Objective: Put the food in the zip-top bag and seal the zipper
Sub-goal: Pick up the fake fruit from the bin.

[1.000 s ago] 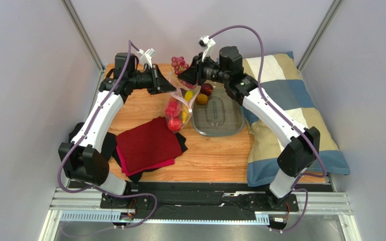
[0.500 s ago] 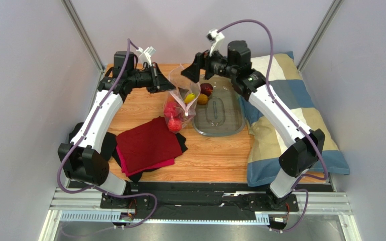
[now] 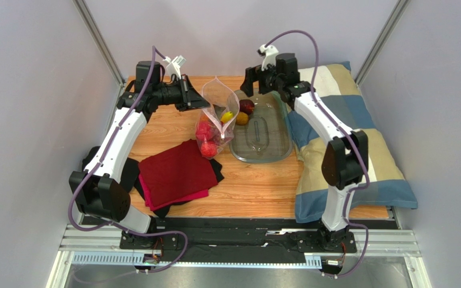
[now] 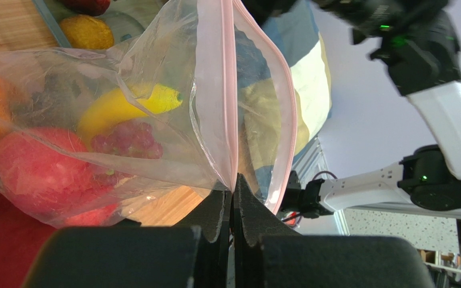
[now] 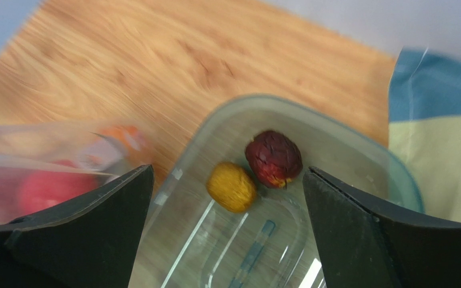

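Two toy foods lie outside the bag: a yellow-orange round toy food (image 5: 231, 187) and a dark red knobbly toy food (image 5: 274, 158), just beside each other at the far end of the clear rigid rectangular tub (image 5: 359, 141) on the wooden table (image 3: 257, 186). My right gripper (image 5: 228, 174) hovers above them, jaws wide apart and empty.

My left gripper (image 4: 234, 198) is clamped on one lip of the crinkly clear zip-top bag (image 4: 155, 120), pinching it at the pale-pink zipper strip (image 4: 232, 90). The bag sits just left of the tub and holds a yellow banana (image 4: 124, 105), purple grapes (image 4: 127, 141) and a red apple (image 4: 28, 168).

As I judge it, the step in hand is picking the next piece. I should drop straight down over one piece, close across its width without nudging its neighbour, and hold the left pinch firm so the mouth does not fold shut.

The bag's long axis runs from its loaded belly near the table's middle to its mouth. The mouth is lifted, points up and toward the far edge, and gapes in a leaf shape.
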Tool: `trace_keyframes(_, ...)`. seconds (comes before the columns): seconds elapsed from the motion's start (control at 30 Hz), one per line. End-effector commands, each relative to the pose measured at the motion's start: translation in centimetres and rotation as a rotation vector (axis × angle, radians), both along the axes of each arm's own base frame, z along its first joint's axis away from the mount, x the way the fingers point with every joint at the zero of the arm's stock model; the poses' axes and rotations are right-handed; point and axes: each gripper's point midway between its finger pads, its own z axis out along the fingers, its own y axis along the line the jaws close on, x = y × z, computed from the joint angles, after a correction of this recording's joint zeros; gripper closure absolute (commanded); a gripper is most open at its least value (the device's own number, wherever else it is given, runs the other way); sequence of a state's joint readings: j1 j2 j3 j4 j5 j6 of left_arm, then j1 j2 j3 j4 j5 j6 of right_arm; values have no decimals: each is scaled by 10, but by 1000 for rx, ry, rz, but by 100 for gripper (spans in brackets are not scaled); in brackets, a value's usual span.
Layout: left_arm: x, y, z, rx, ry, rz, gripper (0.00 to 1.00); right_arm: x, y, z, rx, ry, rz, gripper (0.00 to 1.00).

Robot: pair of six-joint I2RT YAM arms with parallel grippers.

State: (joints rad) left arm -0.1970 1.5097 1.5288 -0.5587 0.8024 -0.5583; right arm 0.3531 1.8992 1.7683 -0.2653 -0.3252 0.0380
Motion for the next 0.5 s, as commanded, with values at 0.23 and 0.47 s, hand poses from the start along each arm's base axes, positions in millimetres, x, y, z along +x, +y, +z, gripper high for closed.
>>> trace_keyframes(0.23, 6, -1, 13, -12, -47, -14, 100, 57, -2, -93, -101, 84, -142, 0)
trace_keyframes(0.47, 6, 1, 6, -2, -35, -13, 100, 65, 15, -126, -110, 120, -140, 0)
